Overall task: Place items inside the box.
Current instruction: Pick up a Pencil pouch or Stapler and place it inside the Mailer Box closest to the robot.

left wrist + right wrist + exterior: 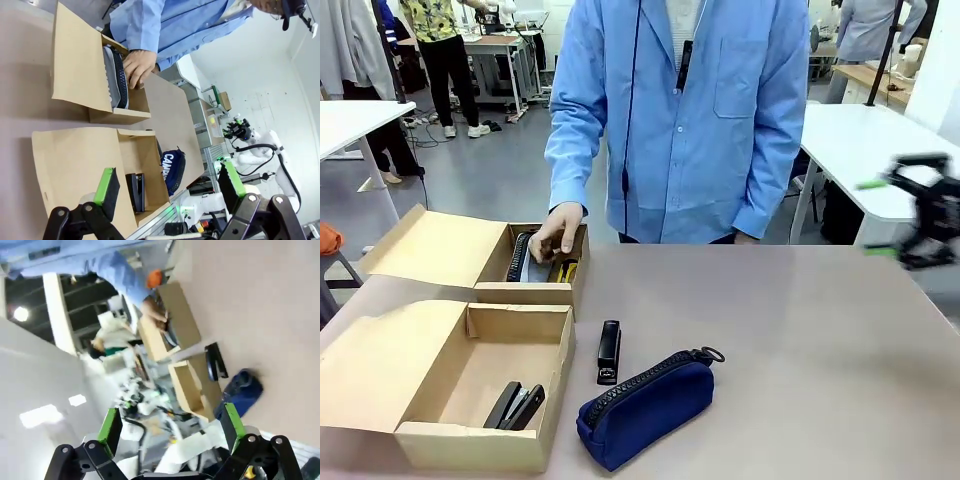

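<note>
Grey-brown table [800, 340], black stapler [609, 352] and navy zip pouch [645, 405] lying just beside the near cardboard box [470, 445], left gripper [169, 183] and right gripper [170, 424] both wide open and empty, so I'd pinch the stapler across its narrow sides.

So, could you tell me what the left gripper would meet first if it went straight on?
The left gripper would likely meet the near cardboard box, where a black stapler lies inside; depth is unclear.

Robot's right hand [876, 217], a blur.
</note>
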Motion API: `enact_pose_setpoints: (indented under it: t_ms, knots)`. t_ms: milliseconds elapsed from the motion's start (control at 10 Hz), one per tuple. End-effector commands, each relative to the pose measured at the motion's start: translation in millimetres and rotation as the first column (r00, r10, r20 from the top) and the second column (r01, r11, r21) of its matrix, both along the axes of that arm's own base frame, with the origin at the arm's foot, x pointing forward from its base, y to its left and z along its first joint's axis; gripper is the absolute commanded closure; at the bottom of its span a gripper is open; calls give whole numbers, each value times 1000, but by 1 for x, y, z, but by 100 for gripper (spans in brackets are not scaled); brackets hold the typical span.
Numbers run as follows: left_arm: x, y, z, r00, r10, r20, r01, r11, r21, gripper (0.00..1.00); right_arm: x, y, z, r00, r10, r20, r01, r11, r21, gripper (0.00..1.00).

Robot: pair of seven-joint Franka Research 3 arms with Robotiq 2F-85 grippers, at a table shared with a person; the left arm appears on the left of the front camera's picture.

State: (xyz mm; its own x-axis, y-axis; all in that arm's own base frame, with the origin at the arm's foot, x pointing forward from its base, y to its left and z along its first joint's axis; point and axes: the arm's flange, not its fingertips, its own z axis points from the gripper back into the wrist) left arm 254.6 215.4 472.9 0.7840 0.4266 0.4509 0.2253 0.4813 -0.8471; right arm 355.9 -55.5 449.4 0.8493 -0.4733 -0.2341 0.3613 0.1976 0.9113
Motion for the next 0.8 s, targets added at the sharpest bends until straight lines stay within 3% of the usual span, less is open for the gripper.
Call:
enact_pose_setpoints:
  t_ms: [0, 100, 200, 300, 400, 700]
  knots:
    - [0, -2, 1, 1000, -2, 29, 3, 1000, -7, 0, -94, -51, -110, 983, 162, -83, -146, 974, 171, 0]
    - [0, -2, 1, 1000, -2, 29, 3, 1000, -7, 0, -103, -65, -137, 970, 241, -32, -227, 943, 245, 0]
    - [0, -2, 1, 1000, -2, 29, 3, 1000, -7, 0, -108, -61, -155, 968, 251, 28, -248, 926, 284, 0]
    - [0, -2, 1, 1000, -2, 29, 3, 1000, -7, 0, -100, -35, -163, 978, 199, -60, -177, 949, 262, 0]
    - [0, -2, 1, 1000, -2, 29, 3, 1000, -7, 0, -77, -98, -112, 988, 152, -25, -139, 952, 273, 0]
    - [0, -2, 1, 1000, -2, 29, 3, 1000, -7, 0, -77, -98, -112, 988, 152, -25, -139, 952, 273, 0]
